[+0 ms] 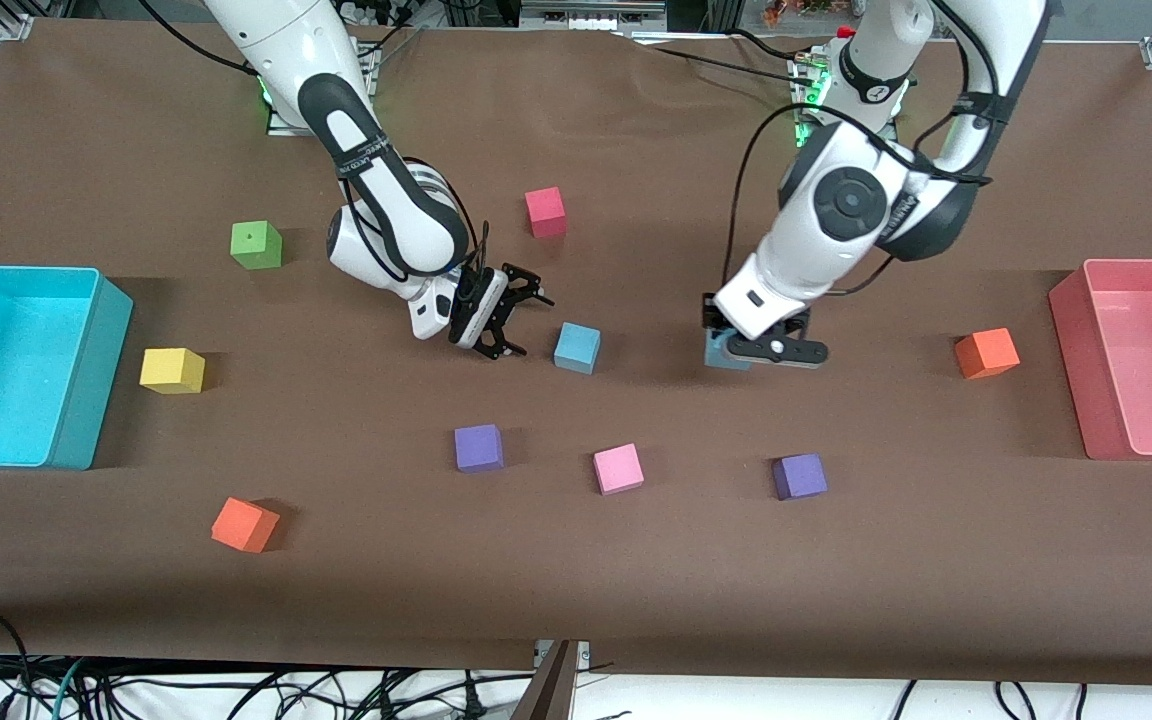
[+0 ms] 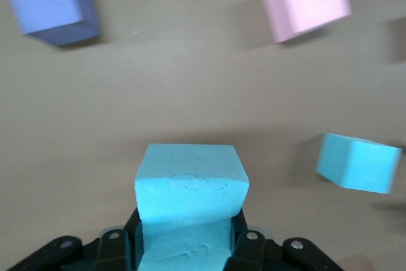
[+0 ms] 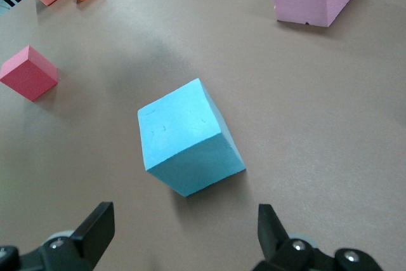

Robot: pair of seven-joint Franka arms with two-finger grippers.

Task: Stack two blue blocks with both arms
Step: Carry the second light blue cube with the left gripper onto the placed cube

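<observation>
Left tool [image 1: 748, 352]: we see it closed tight on one blue block [image 2: 190, 185], well above the desk [image 1: 636, 560], about 3 o'clock of the free blue block [image 1: 576, 347] in the front view. The foam bulges out past the jaws.
Right tool [image 1: 502, 312]: wide open with nothing in it, hanging just at 9 o'clock of the free block, which sits between its fingers [image 3: 95, 230] in the right wrist view but not yet inside them.
Held block: gripped at its lower part, with most of the cube sticking out ahead of the fingers.
Free block: flat on the desk, turned a little askew to the right tool's jaws.
Risk, squeeze: we judge the soft foam may spring or twist when let go, so the top cube could land crooked.
Risk, skew: if the right tool closes on corners instead of faces, the free block may spin or pop out.
Risk, crowding: both tools work close around one block; we think a careless approach could bring them into contact or nudge the base cube.
Risk, neighbours: pink cube [image 1: 618, 469] and purple cube [image 1: 479, 447] lie near at 6 o'clock; a low sweep could knock them.
</observation>
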